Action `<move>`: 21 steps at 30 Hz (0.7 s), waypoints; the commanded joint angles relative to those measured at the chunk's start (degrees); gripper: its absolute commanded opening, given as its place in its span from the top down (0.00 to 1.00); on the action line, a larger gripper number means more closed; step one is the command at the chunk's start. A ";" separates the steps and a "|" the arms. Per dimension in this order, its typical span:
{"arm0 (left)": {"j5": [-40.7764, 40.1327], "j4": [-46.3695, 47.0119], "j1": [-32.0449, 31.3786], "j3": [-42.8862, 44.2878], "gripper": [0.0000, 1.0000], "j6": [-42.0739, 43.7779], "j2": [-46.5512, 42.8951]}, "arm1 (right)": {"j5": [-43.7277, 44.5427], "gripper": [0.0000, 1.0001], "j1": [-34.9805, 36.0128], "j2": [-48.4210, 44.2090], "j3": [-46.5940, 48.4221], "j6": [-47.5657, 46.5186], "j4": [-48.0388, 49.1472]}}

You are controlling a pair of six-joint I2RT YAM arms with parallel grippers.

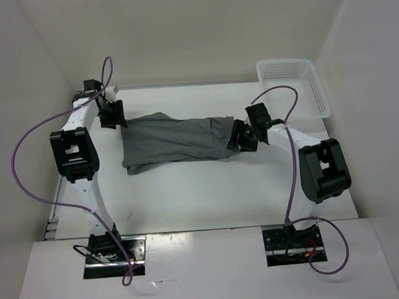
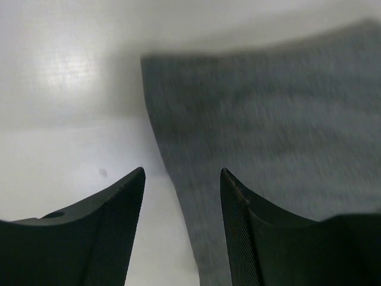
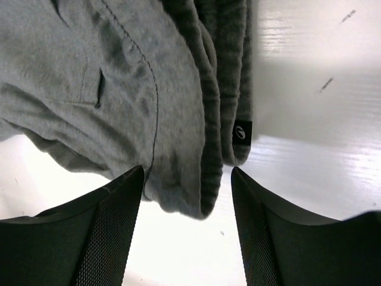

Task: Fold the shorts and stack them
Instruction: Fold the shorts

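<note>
The grey shorts [image 1: 175,141] lie stretched flat across the middle of the white table [image 1: 208,196], folded lengthwise. My left gripper [image 1: 119,117] is open at the shorts' left end; in the left wrist view the fabric edge [image 2: 268,119] runs between and past the open fingers [image 2: 181,173]. My right gripper [image 1: 239,139] is open at the right end; in the right wrist view the ribbed waistband [image 3: 211,119] with a small black label [image 3: 242,132] hangs just beyond the open gripper [image 3: 187,170], not held.
A white plastic basket [image 1: 295,85] stands at the table's far right corner, beside my right arm. White walls enclose the table at the back and both sides. Purple cables loop off both arms.
</note>
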 commanded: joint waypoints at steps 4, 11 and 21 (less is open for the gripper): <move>-1.43 -9.04 0.22 -13.37 0.39 0.23 -14.51 | 2.49 0.34 -0.11 -3.46 -3.11 1.41 3.77; 3.39 -10.90 0.22 -25.51 0.38 0.23 -16.45 | 2.41 0.27 -0.11 2.33 -1.88 1.41 6.49; 2.61 -10.28 -1.98 -28.33 0.58 0.23 -13.81 | -1.11 0.39 -0.11 7.18 -0.13 0.88 8.96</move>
